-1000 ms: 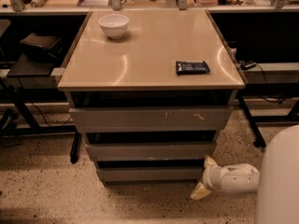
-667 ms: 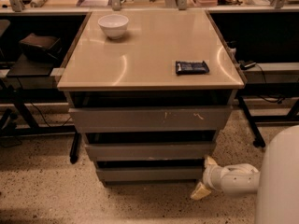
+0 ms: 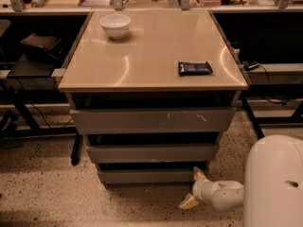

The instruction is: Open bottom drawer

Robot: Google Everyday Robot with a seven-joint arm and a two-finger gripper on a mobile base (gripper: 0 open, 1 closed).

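The bottom drawer (image 3: 147,176) is the lowest and narrowest of three grey fronts under the tan-topped cabinet (image 3: 151,51); its plain front sits a little out from under the drawer above. My gripper (image 3: 193,188) is low at the drawer's right end, just above the floor, and it is open. Its upper tan fingertip (image 3: 199,173) is at the drawer's right corner. The lower fingertip (image 3: 188,203) points towards the floor. Whether the upper fingertip touches the front I cannot tell.
A white bowl (image 3: 115,25) and a dark packet (image 3: 194,68) lie on the cabinet top. Black desk frames and legs (image 3: 75,148) flank the cabinet on both sides. My white arm body (image 3: 274,183) fills the lower right. The floor is speckled.
My gripper has shifted a little to the left and lower, closer to the bottom drawer's right corner. The drawers have not visibly moved.
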